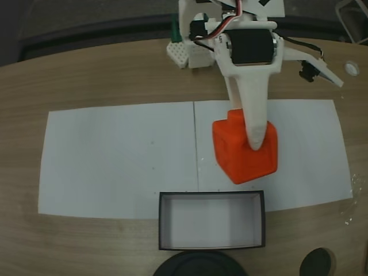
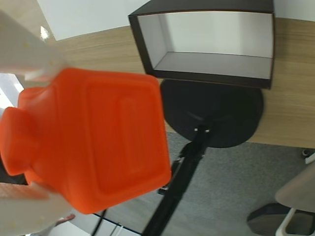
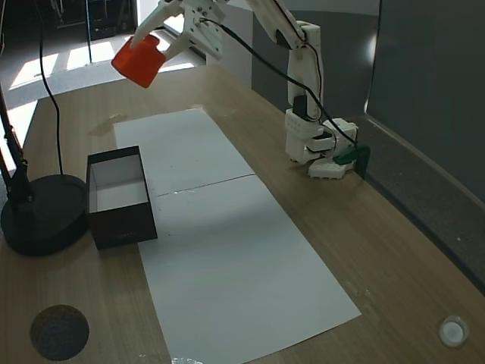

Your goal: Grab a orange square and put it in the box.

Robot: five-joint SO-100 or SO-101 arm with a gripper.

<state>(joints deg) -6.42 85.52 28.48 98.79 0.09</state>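
1. The jaws are closed on the cube (image 1: 244,150): in the wrist view a white finger (image 2: 29,54) presses its upper side and another its lower side, and the gripper (image 3: 155,47) holds it up in the air, well clear of the table (image 3: 303,220).
2. The table is a flat wooden top. It carries everything else.
3. White paper (image 1: 115,158) lies along the table in two sheets that meet at a thin seam. In a fixed view it runs from near the arm's base (image 3: 318,148) out past the box (image 3: 117,197).
4. The white arm (image 3: 292,34) rises from its base at the table's far edge in that view, and reaches over the paper with a black cable along it.
5. A black round lamp foot (image 3: 42,216) stands just beside the box, on the side away from the paper. A black pole rises from it.
6. The box has black walls and a white floor. It stands partly on the paper's edge. In a fixed view (image 1: 211,221) nothing lies in it, and the cube hangs above the paper just behind it.
7. The cube is bright orange with rounded edges, a framed face and a stub on one side, seen in the wrist view (image 2: 93,140). It is tilted in the grip.
8. A dark round hole is cut through the table near the lamp foot.
9. A small white cap (image 3: 452,331) sits alone at the table's near corner.
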